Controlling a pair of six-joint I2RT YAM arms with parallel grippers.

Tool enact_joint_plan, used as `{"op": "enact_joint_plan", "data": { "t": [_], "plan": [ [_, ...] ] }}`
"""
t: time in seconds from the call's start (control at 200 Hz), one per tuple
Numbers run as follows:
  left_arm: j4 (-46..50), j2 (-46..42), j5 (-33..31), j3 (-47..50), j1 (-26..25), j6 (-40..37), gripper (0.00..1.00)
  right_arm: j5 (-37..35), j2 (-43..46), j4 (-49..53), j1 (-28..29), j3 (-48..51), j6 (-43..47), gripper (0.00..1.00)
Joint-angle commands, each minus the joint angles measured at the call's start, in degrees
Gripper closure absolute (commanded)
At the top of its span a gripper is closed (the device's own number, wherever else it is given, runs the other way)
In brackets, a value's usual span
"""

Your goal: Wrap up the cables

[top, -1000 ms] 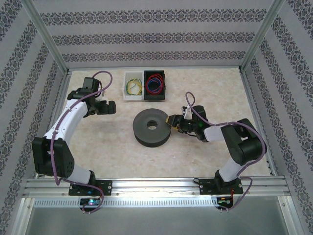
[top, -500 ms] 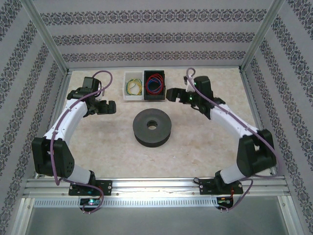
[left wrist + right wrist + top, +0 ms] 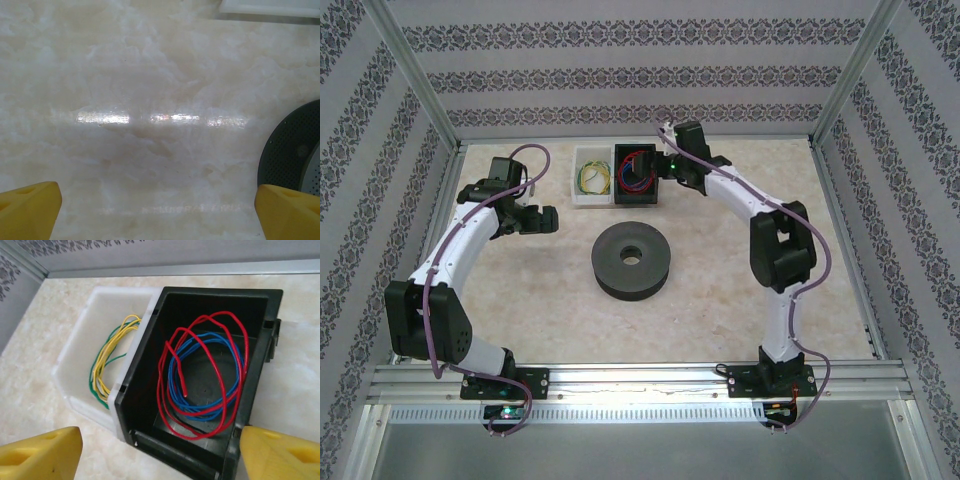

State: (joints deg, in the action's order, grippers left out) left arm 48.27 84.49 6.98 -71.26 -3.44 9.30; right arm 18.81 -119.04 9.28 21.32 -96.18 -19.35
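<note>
i'm looking into a lab test cell: aluminium frame rails [image 3: 640,382], patterned wall panels [image 3: 640,70], marble-look tabletop [image 3: 720,300]

No text, label, brand mark, number or sign is legible in any view; the dark bands on the wall panels [image 3: 620,80] in the upper part of the overhead frame are ornamental pattern, not lettering
</note>
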Motion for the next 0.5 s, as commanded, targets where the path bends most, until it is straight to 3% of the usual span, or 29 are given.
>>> {"op": "enact_joint_plan", "data": {
  "t": [0.0,0.495],
  "plan": [
    [1.4,-0.9,0.6,0.0,-0.8,-1.0,0.01,-0.5,-3.8,0.9,1.5,-4.2,0.3,0.22],
    [0.8,-0.1,1.1,0.6,-0.8,-1.3,0.01,-5.2,-14.6,4.4,3.9,-18.3,-3.1,0.31]
  ]
}}
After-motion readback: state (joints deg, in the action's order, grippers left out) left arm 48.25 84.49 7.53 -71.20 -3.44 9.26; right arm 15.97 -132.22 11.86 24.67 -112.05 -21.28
